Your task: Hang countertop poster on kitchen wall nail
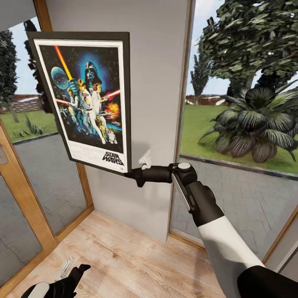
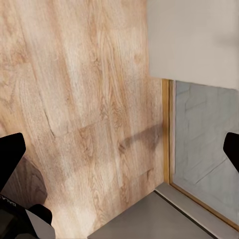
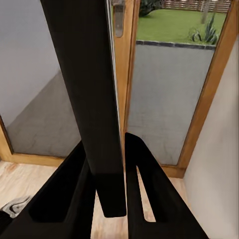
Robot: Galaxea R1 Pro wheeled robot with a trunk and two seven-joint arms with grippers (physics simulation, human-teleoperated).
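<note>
The poster (image 1: 85, 99) is held up against a pale wall (image 1: 159, 82) by the right gripper (image 1: 131, 173), which is clamped on its lower corner, just under the black logo. The frame is tilted, its upper edge leaning towards the left of the head view, and its far edge lies close to the wall, though contact cannot be judged. In the right wrist view the poster (image 3: 84, 89) is seen edge-on as a dark slab pinched between the two black fingers (image 3: 144, 199), which are pressed against its faces. The right arm (image 1: 207, 211) is stretched forward from the lower right. The wall is flanked by glazed panels in wooden frames (image 1: 25, 198), through which paving, grass and trees are seen. A wooden floor (image 1: 124, 256) lies below. The left gripper (image 1: 68, 279) is seen low at the head view's bottom edge, over the floor; in the left wrist view its dark fingertips (image 2: 10, 154) are set far apart with bare floor between them.
</note>
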